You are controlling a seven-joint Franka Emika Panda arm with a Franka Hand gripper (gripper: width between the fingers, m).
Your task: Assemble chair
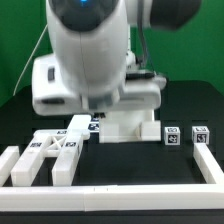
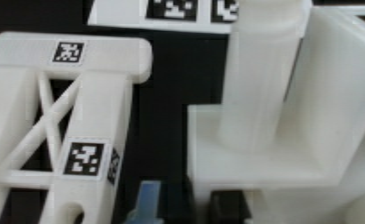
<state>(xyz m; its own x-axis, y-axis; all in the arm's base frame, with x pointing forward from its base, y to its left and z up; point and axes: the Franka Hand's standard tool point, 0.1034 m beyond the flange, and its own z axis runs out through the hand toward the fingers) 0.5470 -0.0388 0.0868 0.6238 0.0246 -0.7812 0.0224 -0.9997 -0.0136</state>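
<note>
The pincer [image 2: 161,204] is almost closed; whether it nips anything cannot be told. By its tips is the chair's blocky stepped piece [image 2: 277,130], and the cross-braced frame [image 2: 63,110] lies flat to one side. Beyond both lies a flat tagged panel [image 2: 161,12]. Farther off sit two small tagged blocks [image 1: 172,135].

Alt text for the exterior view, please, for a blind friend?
A big white robot arm has its pincer by a blocky white chair part, over a black table, though whether it grips the part cannot be told; a cross-braced tagged frame lies at the exterior view's left.
</note>
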